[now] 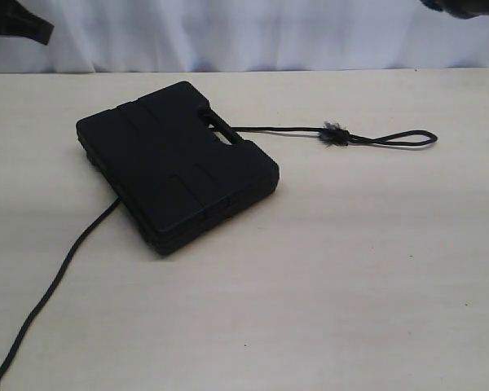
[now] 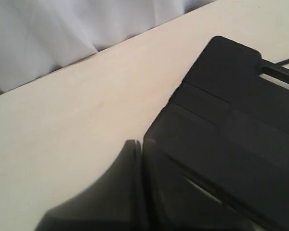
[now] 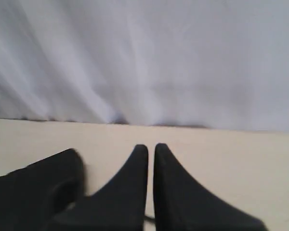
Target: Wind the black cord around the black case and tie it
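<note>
On the pale table (image 1: 350,285), the flat black plastic case (image 1: 175,167) lay over the long thin black cord (image 1: 293,130), loop at three o'clock, ready for wrapping. My right pincer (image 3: 151,159) was pressed together; my left pincer (image 2: 135,151), I couldn't tell.

one case (image 1: 175,167), one cord (image 1: 285,129) (both black)

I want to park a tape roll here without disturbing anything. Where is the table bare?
Widest bare table: right of the black case, nearer the camera than the black cord and its loop. The strip between case and white curtain is free too. Crowded: left front, where the cord trails from under the case.
</note>
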`<state>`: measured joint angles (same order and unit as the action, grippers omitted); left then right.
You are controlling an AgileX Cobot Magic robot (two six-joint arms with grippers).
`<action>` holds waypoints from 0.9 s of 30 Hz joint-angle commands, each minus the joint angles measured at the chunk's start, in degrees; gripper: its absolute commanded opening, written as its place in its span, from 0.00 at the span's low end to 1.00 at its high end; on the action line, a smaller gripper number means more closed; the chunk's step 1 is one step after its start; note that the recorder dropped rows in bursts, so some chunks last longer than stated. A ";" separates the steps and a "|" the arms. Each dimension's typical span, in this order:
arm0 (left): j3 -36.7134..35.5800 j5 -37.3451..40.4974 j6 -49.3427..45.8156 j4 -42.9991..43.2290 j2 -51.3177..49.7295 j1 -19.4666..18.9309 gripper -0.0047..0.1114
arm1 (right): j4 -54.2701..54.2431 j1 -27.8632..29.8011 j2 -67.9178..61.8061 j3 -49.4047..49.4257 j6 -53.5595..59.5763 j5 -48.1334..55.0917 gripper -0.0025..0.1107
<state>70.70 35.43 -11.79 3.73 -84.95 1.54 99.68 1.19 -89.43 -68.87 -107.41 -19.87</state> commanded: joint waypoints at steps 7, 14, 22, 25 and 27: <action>0.63 -0.18 -11.07 1.57 -2.62 8.28 0.04 | -61.46 0.01 -7.56 -13.69 83.84 58.06 0.06; 0.63 6.08 -16.82 2.15 -6.21 13.63 0.06 | -118.27 -5.13 -21.29 -31.03 127.09 76.85 0.06; 0.63 7.41 -15.54 7.39 -6.90 14.20 0.34 | -105.46 -23.39 -37.96 -50.58 122.18 83.73 0.20; 0.63 7.94 -10.28 13.05 -6.90 14.20 0.43 | -104.32 -26.72 -46.35 -61.92 121.27 88.88 0.31; 0.63 9.42 -4.95 17.50 -6.90 13.62 0.47 | -104.32 -27.35 -50.75 -68.53 120.56 89.84 0.38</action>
<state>70.95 43.44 -23.64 15.09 -91.86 15.47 -6.18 -25.33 -135.00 -129.97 14.34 67.33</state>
